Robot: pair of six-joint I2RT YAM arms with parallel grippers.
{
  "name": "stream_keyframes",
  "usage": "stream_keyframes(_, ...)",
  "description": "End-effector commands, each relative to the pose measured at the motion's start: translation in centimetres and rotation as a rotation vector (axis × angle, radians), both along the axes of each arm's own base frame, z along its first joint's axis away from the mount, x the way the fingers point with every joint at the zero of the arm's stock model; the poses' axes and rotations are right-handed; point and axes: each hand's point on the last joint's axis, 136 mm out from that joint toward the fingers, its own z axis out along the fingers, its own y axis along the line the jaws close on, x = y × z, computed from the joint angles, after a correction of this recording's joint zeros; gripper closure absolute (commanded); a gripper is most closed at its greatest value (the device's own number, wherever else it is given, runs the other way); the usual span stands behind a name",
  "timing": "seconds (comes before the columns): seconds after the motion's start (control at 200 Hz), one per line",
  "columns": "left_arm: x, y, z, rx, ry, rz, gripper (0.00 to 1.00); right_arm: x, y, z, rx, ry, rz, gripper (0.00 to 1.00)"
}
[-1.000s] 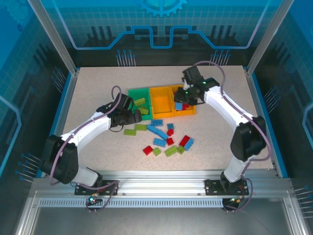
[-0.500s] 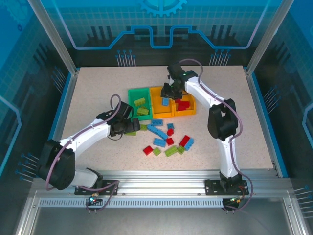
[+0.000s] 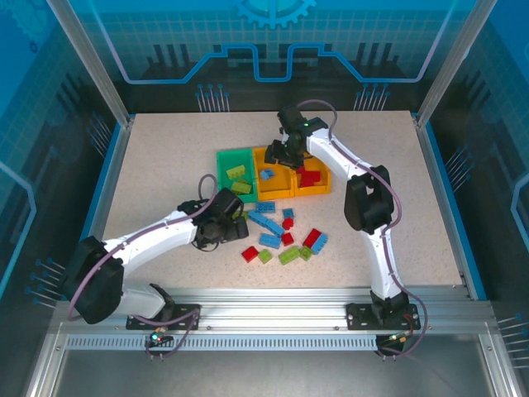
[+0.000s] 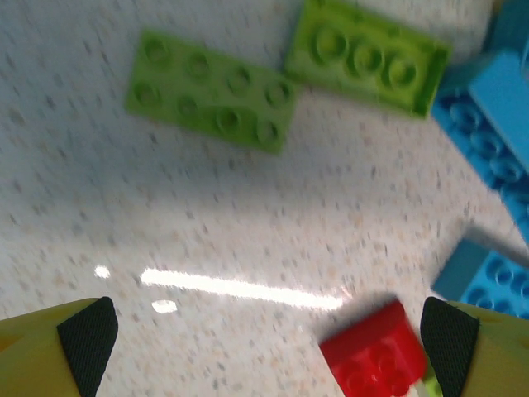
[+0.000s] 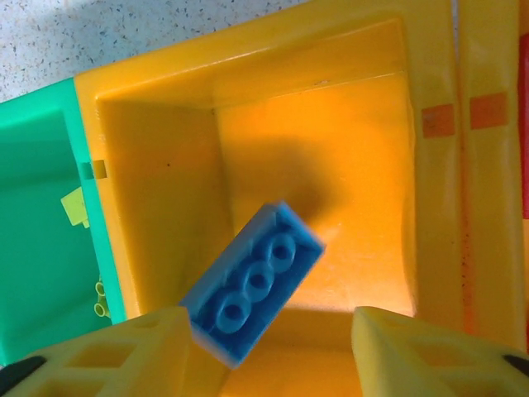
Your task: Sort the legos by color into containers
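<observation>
Item 1, nearest: left pincer, low over the table, jaws spread as wide as they go, nothing held. In its wrist view I see bare tabletop between the fingers. One red brick lies just inside the finger on the view's right, and two lime green bricks lie ahead of it.

Item 2: loose legos, scattered on the table just beside that pincer.

Item 3, farther: green bin, middle orange bin and right orange bin, joined in a row.

Item 4: right pincer, above the middle orange bin, jaws partly parted, gripping nothing. A light blue brick sits tilted inside that bin, nearer the finger on the view's left and clear of the other.
</observation>
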Motion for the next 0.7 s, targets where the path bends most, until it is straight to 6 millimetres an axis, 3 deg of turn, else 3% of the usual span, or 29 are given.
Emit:
stream_keyframes(0.0, -2.7, -0.7, -0.4, -0.004, 0.096, 0.072, 0.01, -0.7, 1.6, 2.2, 0.034, -0.027, 0.043, 0.38)
stream_keyframes(0.195, -3.7, -4.2, -0.9, -0.069, 0.08, 0.013, 0.01, -1.7, 1.0, 4.8, 0.025, -0.089, 0.081, 0.36)
stream_keyframes(0.355, -3.6, -6.4, -1.3, -0.026, 0.013, -0.274, 0.02, -3.0, -1.6, 5.1, -0.008, -0.104, 0.094, 0.35)
stream_keyframes(0.695, -3.0, -6.0, -1.1, 0.214, -0.061, -0.839, 0.05, -5.0, -8.9, 4.4, -0.044, -0.088, 0.001, 0.34)
